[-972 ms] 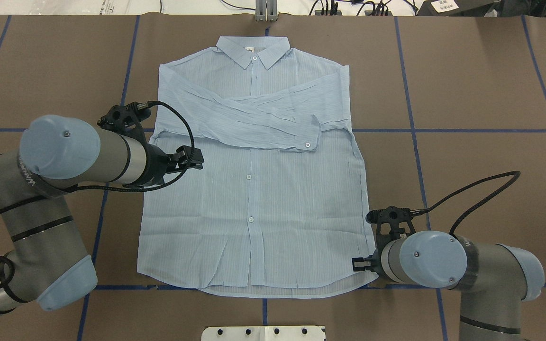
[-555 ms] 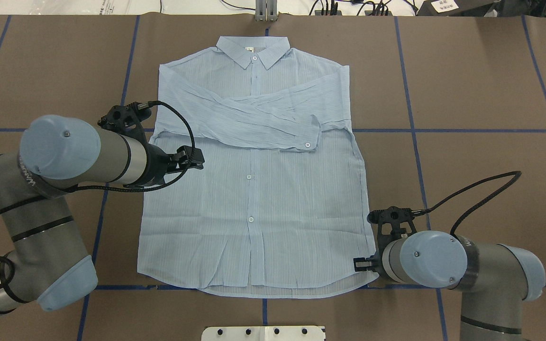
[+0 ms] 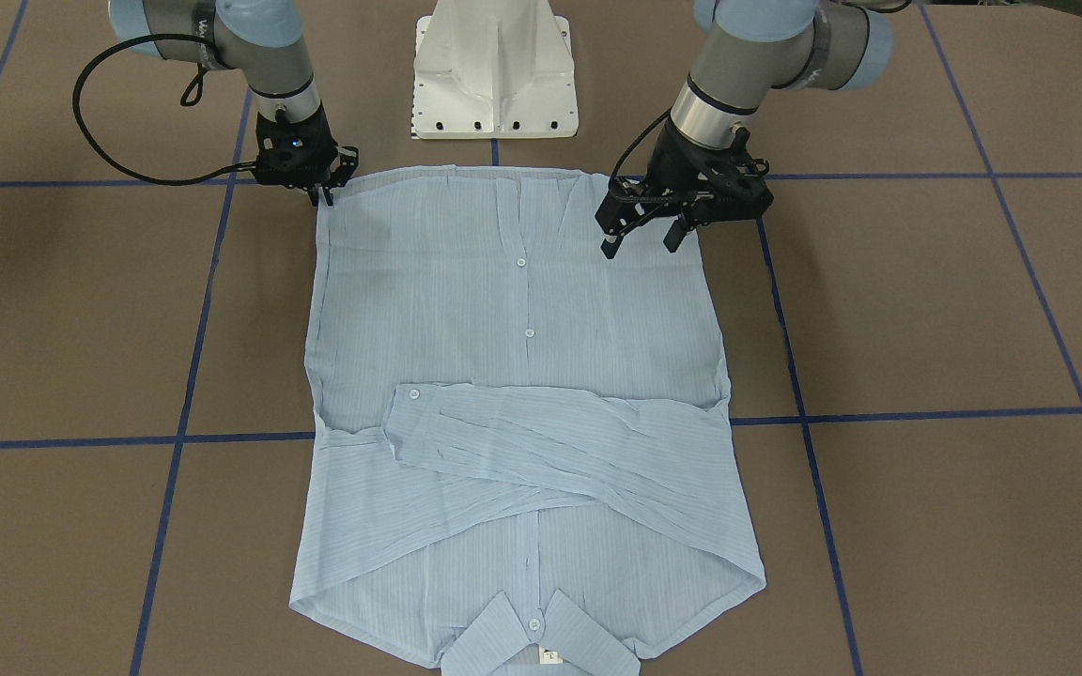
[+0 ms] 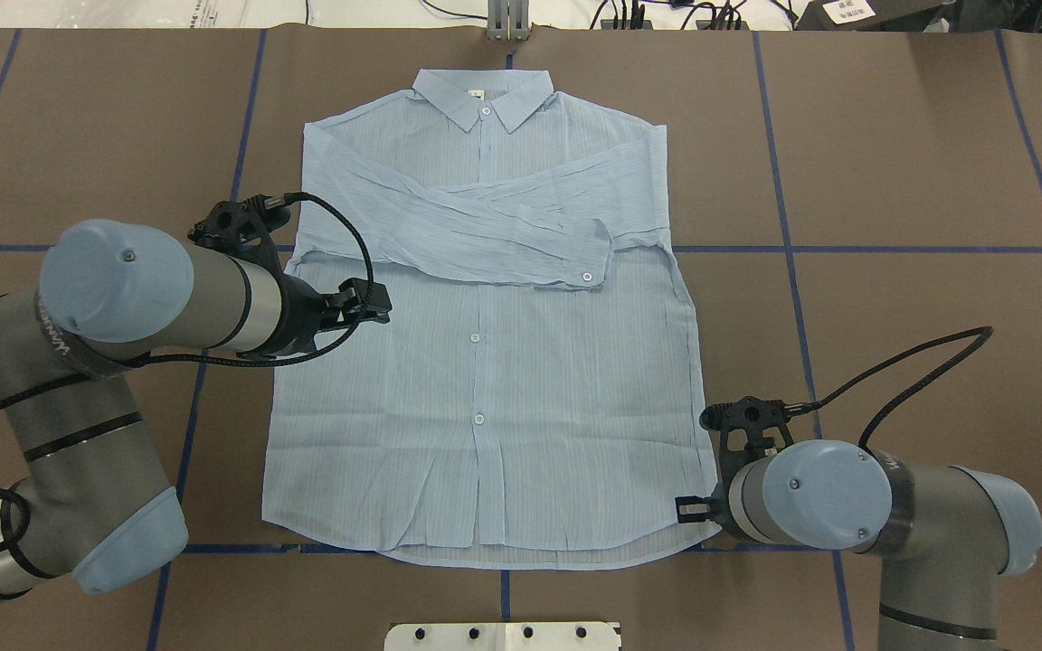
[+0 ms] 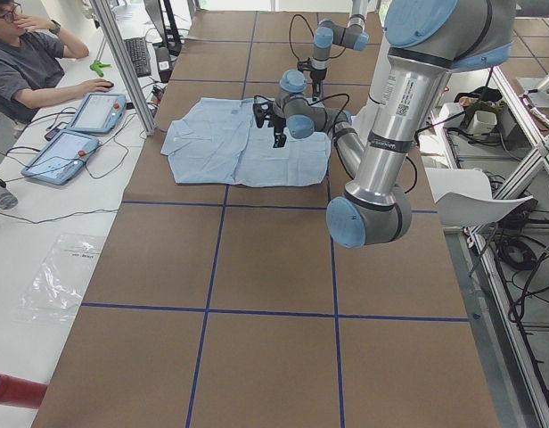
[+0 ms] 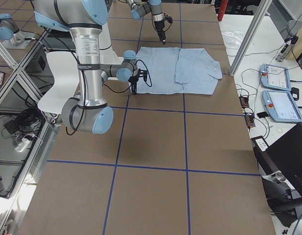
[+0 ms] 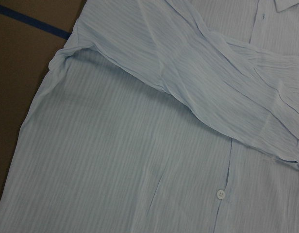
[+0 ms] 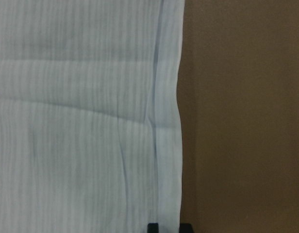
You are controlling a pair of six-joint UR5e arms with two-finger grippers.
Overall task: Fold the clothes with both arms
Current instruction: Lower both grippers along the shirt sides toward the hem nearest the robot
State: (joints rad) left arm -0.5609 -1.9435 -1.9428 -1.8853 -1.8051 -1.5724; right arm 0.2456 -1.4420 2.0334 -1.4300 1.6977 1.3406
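A: Where does the shirt [image 4: 485,389] lie?

B: Flat on the brown table [image 4: 892,181], buttoned front up. In the overhead view the collar [image 4: 483,95] points to 12 o'clock and the hem to 6. Both sleeves [image 4: 485,231] are folded across the chest, one over the other, and the upper cuff ends toward 3 o'clock.

A: Has it changed since a second ago?

B: No. The outline and creases match, and the cuff button [image 4: 587,276] sits at the same spot.

A: And the left gripper [image 3: 640,244]?

B: It hangs over the shirt's 9 o'clock side, just below the folded sleeves. Its fingers [image 3: 609,246] are spread wide and hold nothing. Its wrist camera sees mostly fabric, one button and a bit of the table. It is practically where it was, perhaps a hair nearer 12 o'clock.

A: The right gripper [image 3: 321,197]?

B: It is at the hem's 5 o'clock corner, on the side seam. It has crept slightly toward 5 o'clock, so less of it shows from under the wrist in the overhead view. Its fingertips [image 8: 153,227] are drawn close together with a small but clear gap between them, right over the shirt's edge. They do not nip the fabric, which lies flat there.
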